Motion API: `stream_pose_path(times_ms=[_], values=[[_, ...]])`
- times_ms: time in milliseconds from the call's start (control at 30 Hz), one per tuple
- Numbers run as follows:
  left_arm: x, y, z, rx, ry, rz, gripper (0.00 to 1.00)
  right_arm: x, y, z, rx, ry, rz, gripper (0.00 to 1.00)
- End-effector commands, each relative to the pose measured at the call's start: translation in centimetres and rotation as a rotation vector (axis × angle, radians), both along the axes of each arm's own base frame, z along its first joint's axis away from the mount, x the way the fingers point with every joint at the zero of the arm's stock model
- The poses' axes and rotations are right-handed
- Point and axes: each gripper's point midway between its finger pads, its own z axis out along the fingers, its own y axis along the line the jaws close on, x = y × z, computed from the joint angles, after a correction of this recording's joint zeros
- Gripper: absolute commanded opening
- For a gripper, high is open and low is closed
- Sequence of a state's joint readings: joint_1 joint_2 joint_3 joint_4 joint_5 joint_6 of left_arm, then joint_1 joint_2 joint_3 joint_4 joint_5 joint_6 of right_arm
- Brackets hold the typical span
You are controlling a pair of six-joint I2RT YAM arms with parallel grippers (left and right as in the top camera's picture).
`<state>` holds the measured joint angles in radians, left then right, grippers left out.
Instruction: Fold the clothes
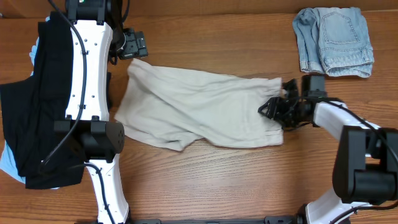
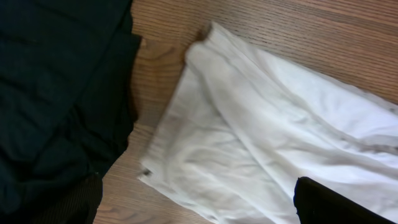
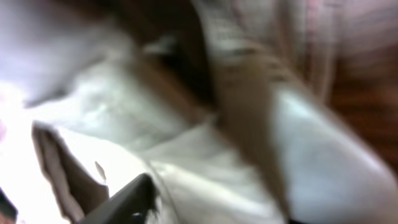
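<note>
The pale beige khaki shorts [image 1: 199, 112] lie spread and wrinkled across the middle of the table. They also cover about half of the left wrist view [image 2: 261, 143] and fill the blurred right wrist view [image 3: 205, 180]. My left gripper [image 1: 134, 45] hovers open just beyond the shorts' far-left corner, its fingers wide apart [image 2: 199, 211] over the cloth. My right gripper [image 1: 273, 109] is at the shorts' right edge, pressed into the fabric. Only one of its fingers [image 3: 124, 202] shows, so its grip is unclear. Black garments [image 1: 37, 106] lie at the left. Folded denim shorts [image 1: 334, 40] sit at the far right.
A pale blue cloth [image 1: 9, 165] peeks out from under the black pile, which also shows in the left wrist view [image 2: 56, 93]. The left arm's white links [image 1: 87, 68] stretch over the pile's right side. Bare wood shows along the table's front [image 1: 217, 186].
</note>
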<state>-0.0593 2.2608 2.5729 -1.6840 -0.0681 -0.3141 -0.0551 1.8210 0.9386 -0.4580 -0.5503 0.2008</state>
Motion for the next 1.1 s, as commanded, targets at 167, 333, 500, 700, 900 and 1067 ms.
stream_pose_path(times_ms=[167, 333, 500, 700, 900, 1067], values=[[-0.1, -0.2, 1.3, 0.010, -0.033, -0.022, 1.00, -0.4, 0.5, -1.5, 0.041, 0.082, -0.081, 0.04], [-0.2, -1.4, 1.3, -0.051, -0.028, -0.062, 0.98, 1.2, -3.0, 1.1, 0.098, 0.062, -0.132, 0.04], [-0.4, -4.0, 1.3, -0.185, -0.024, -0.176, 0.95, 1.6, -6.8, 4.4, 0.088, 0.058, -0.124, 0.04], [-0.7, -6.1, 0.4, -0.283, 0.000, -0.326, 0.39, 0.5, -10.1, 7.5, -0.021, 0.119, -0.084, 0.04], [-0.1, -8.8, -3.5, -0.424, 0.017, -0.468, 0.04, 0.4, -10.7, 9.8, -0.045, 0.143, -0.083, 0.04], [-0.1, -10.9, -7.8, -0.560, 0.021, -0.534, 0.04, 0.1, -10.6, 10.0, -0.041, 0.156, -0.082, 0.04]])
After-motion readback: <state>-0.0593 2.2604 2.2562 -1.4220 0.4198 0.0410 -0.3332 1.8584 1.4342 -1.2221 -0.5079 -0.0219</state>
